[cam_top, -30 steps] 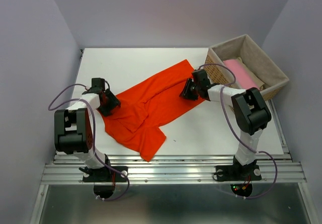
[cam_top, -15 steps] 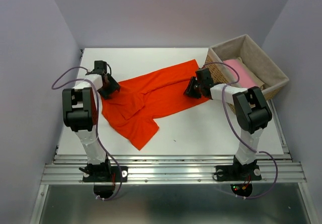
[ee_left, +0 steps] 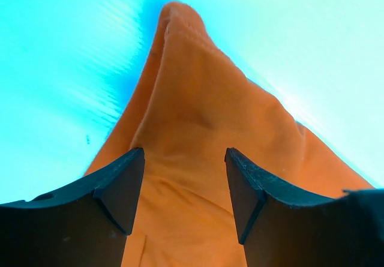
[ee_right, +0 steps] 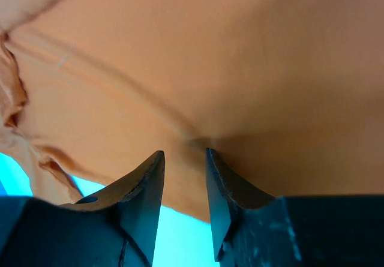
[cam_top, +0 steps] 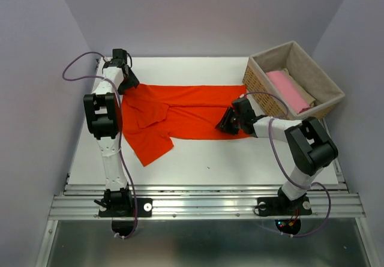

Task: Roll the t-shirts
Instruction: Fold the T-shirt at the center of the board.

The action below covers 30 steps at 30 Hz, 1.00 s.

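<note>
The bright orange-red t-shirt (cam_top: 180,111) lies spread across the middle of the white table, its top edge pulled straight and one sleeve trailing toward the near left. My left gripper (cam_top: 126,82) sits at the shirt's far-left corner. In the left wrist view (ee_left: 185,159) its jaws stand wide apart over the orange cloth (ee_left: 198,111). My right gripper (cam_top: 227,123) is at the shirt's near-right edge. In the right wrist view (ee_right: 185,153) its jaws are nearly together, with a pucker of cloth (ee_right: 210,57) at the tips. A pink t-shirt (cam_top: 288,90) and a beige one (cam_top: 307,94) lie in the basket.
The wicker basket (cam_top: 273,52) with grey lining stands at the far right, close behind my right arm. The table's left edge (cam_top: 90,108) runs just beside my left arm. Purple walls close in the back and sides.
My left gripper moved to the far-left corner and my right gripper moved nearer, dragging the orange-red shirt with them. The shirt went from a diagonal bunch to a stretched horizontal spread.
</note>
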Each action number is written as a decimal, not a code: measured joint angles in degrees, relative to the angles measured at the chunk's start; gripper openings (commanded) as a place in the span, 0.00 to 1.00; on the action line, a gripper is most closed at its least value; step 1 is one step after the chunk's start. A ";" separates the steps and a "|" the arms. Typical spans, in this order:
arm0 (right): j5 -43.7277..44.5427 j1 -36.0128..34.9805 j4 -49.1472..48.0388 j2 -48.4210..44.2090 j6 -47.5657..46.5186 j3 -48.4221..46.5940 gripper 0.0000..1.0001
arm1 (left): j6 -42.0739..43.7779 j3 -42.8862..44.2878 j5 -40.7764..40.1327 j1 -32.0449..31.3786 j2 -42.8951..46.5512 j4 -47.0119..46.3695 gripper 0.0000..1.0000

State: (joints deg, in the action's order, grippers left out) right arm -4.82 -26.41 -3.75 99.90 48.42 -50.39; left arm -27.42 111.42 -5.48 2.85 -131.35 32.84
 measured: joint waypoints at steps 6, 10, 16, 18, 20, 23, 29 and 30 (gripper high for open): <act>6.08 -0.68 7.89 -7.76 0.76 1.49 0.55 | 3.45 2.34 -0.87 0.15 1.97 2.95 0.75; 11.26 -0.48 11.67 -14.86 -2.38 0.87 0.58 | 4.39 -10.14 -0.85 0.15 13.84 2.51 0.74; 14.84 0.15 16.02 -21.14 -6.43 0.52 0.62 | 1.97 -37.62 1.86 0.20 37.46 -0.15 0.73; 15.15 0.15 17.38 -22.23 -7.17 0.81 0.64 | 0.50 -45.66 2.40 0.09 43.56 -0.22 0.73; 15.37 0.17 17.97 -23.08 -7.74 1.33 0.69 | -0.87 -51.78 2.97 -0.31 47.98 1.20 0.72; 15.47 0.42 19.26 -23.76 -8.20 1.99 0.73 | -3.21 -58.53 4.11 -0.98 52.04 1.49 0.72; 15.02 0.57 20.46 -24.52 -8.61 2.60 0.73 | -6.16 -65.07 7.80 -1.81 54.99 1.97 0.70; 14.78 0.57 20.46 -24.55 -8.63 2.60 0.73 | -6.38 -65.75 8.31 -1.99 54.80 1.57 0.69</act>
State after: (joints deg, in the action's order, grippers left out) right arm 9.96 -25.85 16.71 75.35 39.79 -47.79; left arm -33.80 45.67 2.83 0.86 -76.55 34.41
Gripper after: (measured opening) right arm 0.737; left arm 0.714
